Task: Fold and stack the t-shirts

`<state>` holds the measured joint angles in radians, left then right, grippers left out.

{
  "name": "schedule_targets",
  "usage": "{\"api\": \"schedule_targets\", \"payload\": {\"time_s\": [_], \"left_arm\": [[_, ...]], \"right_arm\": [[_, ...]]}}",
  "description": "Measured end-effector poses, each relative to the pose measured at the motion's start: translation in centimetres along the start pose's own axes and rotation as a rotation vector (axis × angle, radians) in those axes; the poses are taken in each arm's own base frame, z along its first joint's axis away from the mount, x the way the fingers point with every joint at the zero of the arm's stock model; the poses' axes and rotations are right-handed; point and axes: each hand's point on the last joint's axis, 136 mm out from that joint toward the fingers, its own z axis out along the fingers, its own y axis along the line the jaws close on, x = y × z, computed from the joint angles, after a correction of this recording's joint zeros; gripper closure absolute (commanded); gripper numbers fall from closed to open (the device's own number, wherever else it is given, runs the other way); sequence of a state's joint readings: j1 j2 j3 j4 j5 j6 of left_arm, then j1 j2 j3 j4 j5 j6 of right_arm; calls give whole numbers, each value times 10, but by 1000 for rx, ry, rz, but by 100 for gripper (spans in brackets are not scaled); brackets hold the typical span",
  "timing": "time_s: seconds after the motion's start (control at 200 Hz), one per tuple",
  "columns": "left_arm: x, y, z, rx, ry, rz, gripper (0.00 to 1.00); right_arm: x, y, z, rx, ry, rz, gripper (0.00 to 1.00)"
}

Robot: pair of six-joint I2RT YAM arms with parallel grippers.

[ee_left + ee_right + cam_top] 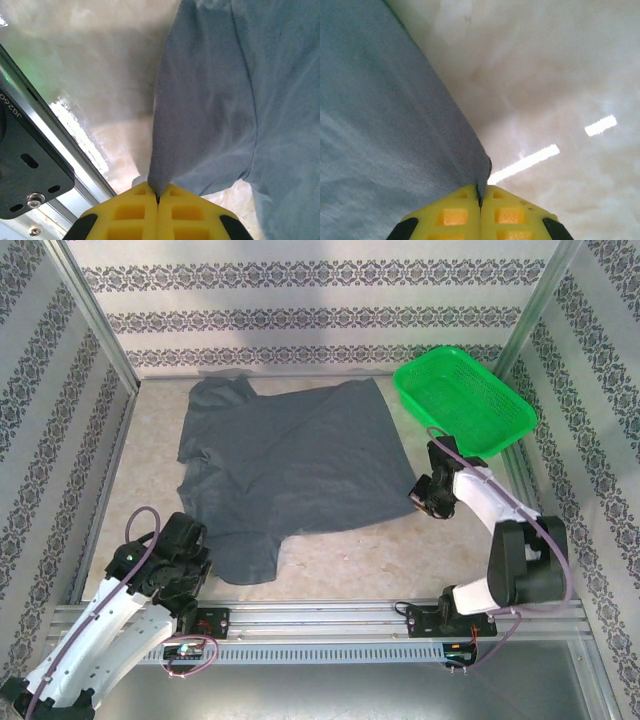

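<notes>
Grey t-shirt [285, 465] is lying spread on the table [340, 555]. The left gripper [158, 199] and right gripper [480, 191] are each clamping its near edge, probably beginning the first fold. Next they will be needing to lift evenly together.

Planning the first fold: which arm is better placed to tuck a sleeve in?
Left, probably: the left fingers are shut on the t-shirt at the near sleeve, while the right fingers pinch a hem corner away from either sleeve.
</notes>
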<state>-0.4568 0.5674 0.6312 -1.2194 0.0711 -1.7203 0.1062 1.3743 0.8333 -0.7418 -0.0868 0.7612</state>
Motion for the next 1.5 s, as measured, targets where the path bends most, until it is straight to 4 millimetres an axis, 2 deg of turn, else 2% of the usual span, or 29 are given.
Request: {"api": "schedule_targets", "payload": {"time_s": [0.14, 0.265, 0.335, 0.47, 0.555, 0.859, 1.004, 1.179, 1.499], "left_arm": [[-5, -8, 6, 11, -37, 1, 100], [-13, -33, 7, 62, -99, 18, 100], [-18, -56, 1, 118, -137, 37, 100], [-24, -113, -22, 278, -191, 66, 100], [-35, -144, -32, 359, -220, 54, 100], [-82, -213, -42, 472, -271, 47, 100], [-102, -232, -44, 494, -292, 58, 100], [-119, -247, -35, 495, -295, 85, 100], [-140, -267, -9, 482, -266, 136, 100]], "right_arm": [[11, -6, -2, 13, 14, -9, 100], [7, -2, -2, 26, 31, 1, 100], [-1, 8, -6, 12, 27, 10, 100], [-20, 31, -17, -37, 9, 38, 100], [-34, 45, -22, -64, 5, 60, 100], [-78, 91, -24, -108, -5, 101, 100], [-99, 106, -17, -110, -9, 110, 100], [-117, 121, -4, -104, -4, 111, 100], [-132, 134, 7, -95, 4, 113, 100]]}}
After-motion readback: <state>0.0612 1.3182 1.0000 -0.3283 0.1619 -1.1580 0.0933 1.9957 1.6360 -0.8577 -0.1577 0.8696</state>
